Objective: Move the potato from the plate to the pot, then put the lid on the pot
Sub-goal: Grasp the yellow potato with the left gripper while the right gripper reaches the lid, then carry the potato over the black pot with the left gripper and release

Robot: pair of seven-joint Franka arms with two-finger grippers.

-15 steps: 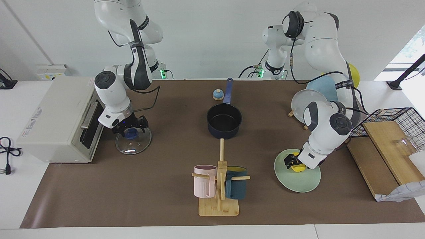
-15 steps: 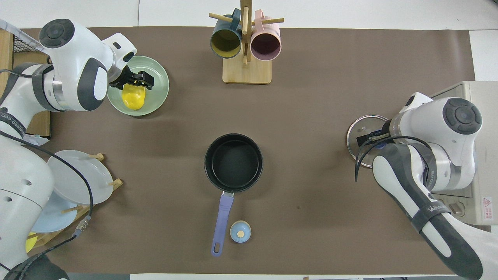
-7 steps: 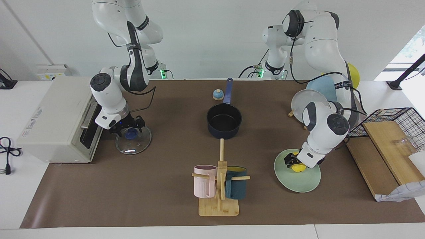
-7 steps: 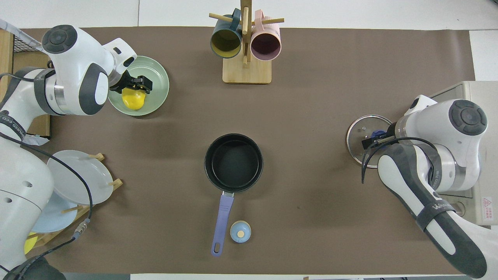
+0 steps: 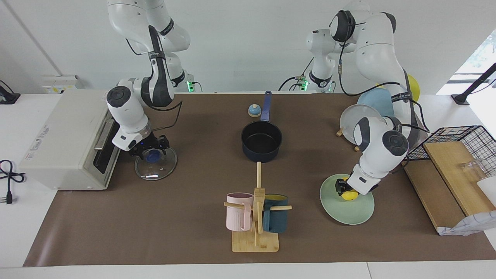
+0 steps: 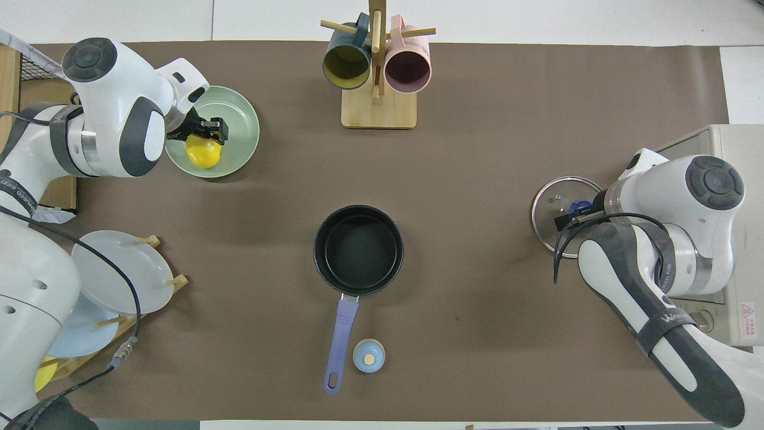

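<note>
Left hand (image 5: 343,188): clamped on potato (image 5: 350,195), which lies on plate (image 5: 350,212) | Right hand (image 5: 149,149): down over lid (image 5: 156,165) knob, finger state undetermined | Pot (image 5: 261,141): mid-surface, uncovered

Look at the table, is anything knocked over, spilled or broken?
Nothing stands out. The pot sits upright and empty mid-table, the lid lies flat in front of the toaster oven, the potato is on the green plate, and both mugs hang on their rack. Nothing is spilled or broken.
</note>
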